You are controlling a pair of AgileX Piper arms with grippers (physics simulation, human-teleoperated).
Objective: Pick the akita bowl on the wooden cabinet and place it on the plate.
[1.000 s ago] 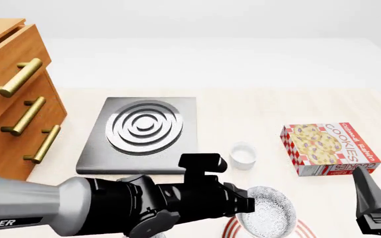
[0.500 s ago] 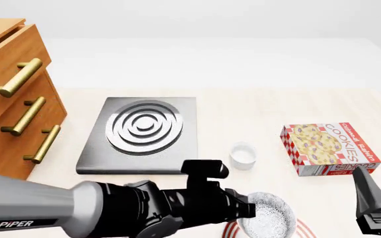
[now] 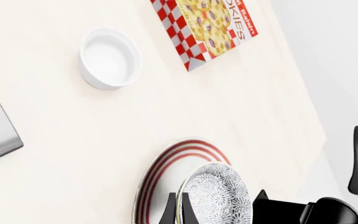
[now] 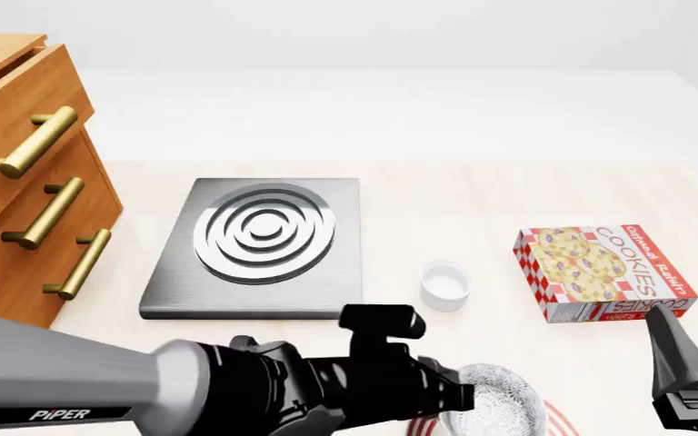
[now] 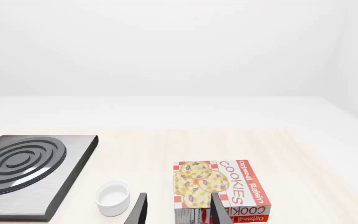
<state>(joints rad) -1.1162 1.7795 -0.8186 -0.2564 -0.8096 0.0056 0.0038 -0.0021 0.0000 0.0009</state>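
Front view: the left arm is reaching in from the near left, and its left gripper [image 4: 456, 400] is holding the akita bowl [image 4: 497, 400] at the near edge of the table [image 4: 446, 195], directly above the plate [image 4: 553, 420], of which only red-ringed slivers are showing beside the bowl. Left wrist view: the gripper's fingers [image 3: 170, 212] are clamping the bowl's rim, with the speckled bowl [image 3: 219, 198] tilting over the plate [image 3: 166, 172]; whether the bowl is touching the plate cannot be told. The wooden cabinet [image 4: 15, 182] is standing at the far left, well apart from the bowl. The grey stove slab [image 4: 258, 245] is lying beside the cabinet, the small white cup [image 4: 445, 283] is sitting between the slab and the cookie box [image 4: 603, 271]. The right gripper [image 5: 177, 212] is hanging near the cookie box [image 5: 221, 189] at the right edge, its fingers standing apart with nothing between them; in the right wrist view the cup [image 5: 113, 198] and slab [image 5: 26, 165] are also showing.
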